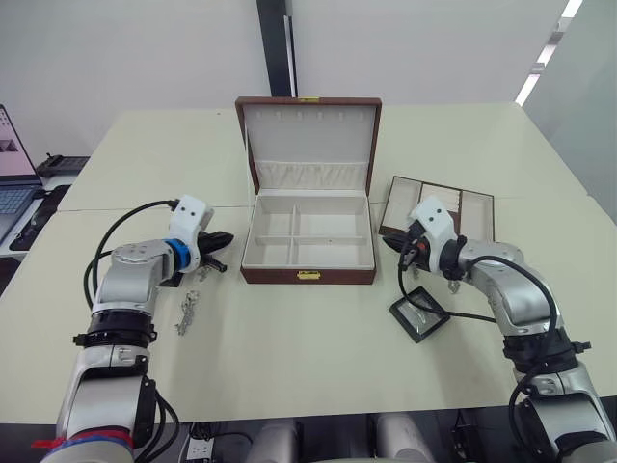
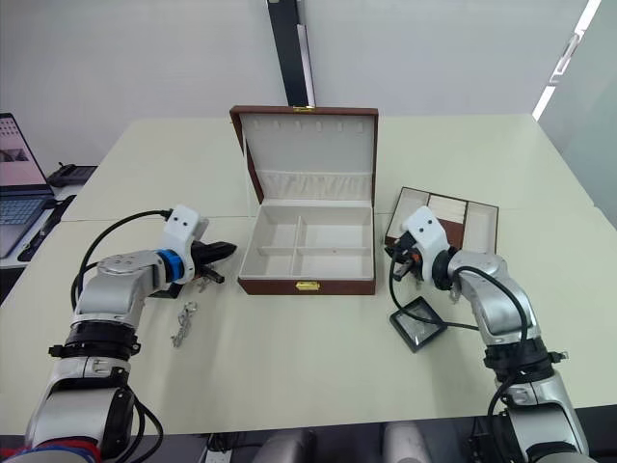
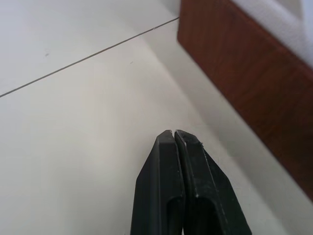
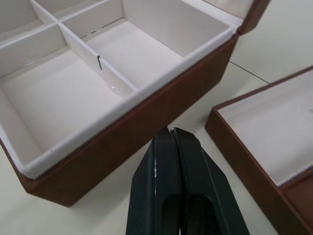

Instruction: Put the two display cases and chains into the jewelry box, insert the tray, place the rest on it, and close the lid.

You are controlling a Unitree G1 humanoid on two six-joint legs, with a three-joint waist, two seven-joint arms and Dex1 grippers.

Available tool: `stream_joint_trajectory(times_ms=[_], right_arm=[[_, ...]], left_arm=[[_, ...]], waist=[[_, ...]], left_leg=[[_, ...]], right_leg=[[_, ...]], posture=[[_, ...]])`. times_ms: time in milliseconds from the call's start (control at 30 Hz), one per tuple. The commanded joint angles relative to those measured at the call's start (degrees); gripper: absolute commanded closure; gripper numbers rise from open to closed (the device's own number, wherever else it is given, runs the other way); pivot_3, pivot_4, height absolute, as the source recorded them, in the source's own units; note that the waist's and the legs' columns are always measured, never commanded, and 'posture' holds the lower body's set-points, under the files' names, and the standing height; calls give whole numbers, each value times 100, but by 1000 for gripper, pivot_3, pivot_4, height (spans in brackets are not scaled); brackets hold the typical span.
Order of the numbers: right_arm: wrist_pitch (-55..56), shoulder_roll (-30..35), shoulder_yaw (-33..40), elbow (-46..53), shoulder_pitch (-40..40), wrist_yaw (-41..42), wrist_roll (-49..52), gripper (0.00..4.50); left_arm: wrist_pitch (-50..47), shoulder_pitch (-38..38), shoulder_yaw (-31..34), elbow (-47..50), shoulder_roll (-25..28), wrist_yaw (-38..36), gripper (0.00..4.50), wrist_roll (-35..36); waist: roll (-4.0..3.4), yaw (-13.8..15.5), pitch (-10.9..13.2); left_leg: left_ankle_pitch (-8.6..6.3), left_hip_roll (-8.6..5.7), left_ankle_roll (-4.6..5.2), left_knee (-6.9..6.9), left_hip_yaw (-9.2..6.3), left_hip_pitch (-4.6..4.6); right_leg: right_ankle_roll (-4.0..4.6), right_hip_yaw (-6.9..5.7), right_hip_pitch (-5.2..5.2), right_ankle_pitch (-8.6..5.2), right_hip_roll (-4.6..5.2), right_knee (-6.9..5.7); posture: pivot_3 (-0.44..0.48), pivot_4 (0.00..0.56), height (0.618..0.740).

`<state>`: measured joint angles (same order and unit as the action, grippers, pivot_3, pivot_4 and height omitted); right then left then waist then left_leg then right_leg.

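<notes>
Box open and empty, just ahead of both pinched-shut grippers. Chain lies behind my left gripper; display case below my right gripper. I'd open wide before dropping on either.

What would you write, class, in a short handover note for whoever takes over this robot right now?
Left claw: shut, empty, low over the table beside the jewelry box's left side.
Right claw: shut, empty, between the box and the tray.
Jewelry box: lid open, all four compartments empty.
Tray: on the table, right of the box.
Display case: flat on the table below the right arm.
Chain: loose on the table by the left arm; something small and metallic lies near the left claw.
Done: nothing packed yet.
Left: load cases and chains, insert tray, place the rest, close lid.
</notes>
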<state>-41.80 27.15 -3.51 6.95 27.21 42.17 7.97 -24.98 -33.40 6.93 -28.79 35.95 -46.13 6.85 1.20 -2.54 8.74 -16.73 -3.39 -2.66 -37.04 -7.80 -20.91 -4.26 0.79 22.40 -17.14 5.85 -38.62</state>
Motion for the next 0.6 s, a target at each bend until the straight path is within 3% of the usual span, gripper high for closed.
stream_joint_trajectory(times_ms=[33, 200, 433, 600], right_arm=[[236, 219, 259, 526, -117, 2, 156, 4500], [583, 769, 1205, 1385, -913, 231, 629, 4500], [472, 1687, 2831, 2029, -2461, 751, 1307, 4500], [807, 2191, 3799, 2159, -3859, 1394, 1325, 4500]], left_arm=[[156, 145, 341, 373, 234, -281, 4494, 389], [122, 959, 1155, 981, 859, -1029, 4494, 1188], [-41, 1975, 2064, 851, 1675, -1411, 4494, 1653], [480, 2698, 2461, 22, 2168, -1597, 3288, 1504]], waist=[[-1, 1, 0], [1, 1, 5], [-1, 73, 10], [-2, 78, 11]], left_leg=[[0, 0, 0, 0, 0, 0], [-1, 6, 0, 4, 0, -5], [-15, 7, 25, 5, 3, 1], [-18, 7, 30, 7, 6, 5]], right_leg=[[0, 0, 0, 0, 0, 0], [0, 1, 5, 0, 0, 4], [-1, 3, -9, -1, 1, 13], [-1, 1, -13, -1, -2, 14]], posture=[[0, 150, 740], [0, 150, 740], [0, 150, 740], [0, 150, 740]])
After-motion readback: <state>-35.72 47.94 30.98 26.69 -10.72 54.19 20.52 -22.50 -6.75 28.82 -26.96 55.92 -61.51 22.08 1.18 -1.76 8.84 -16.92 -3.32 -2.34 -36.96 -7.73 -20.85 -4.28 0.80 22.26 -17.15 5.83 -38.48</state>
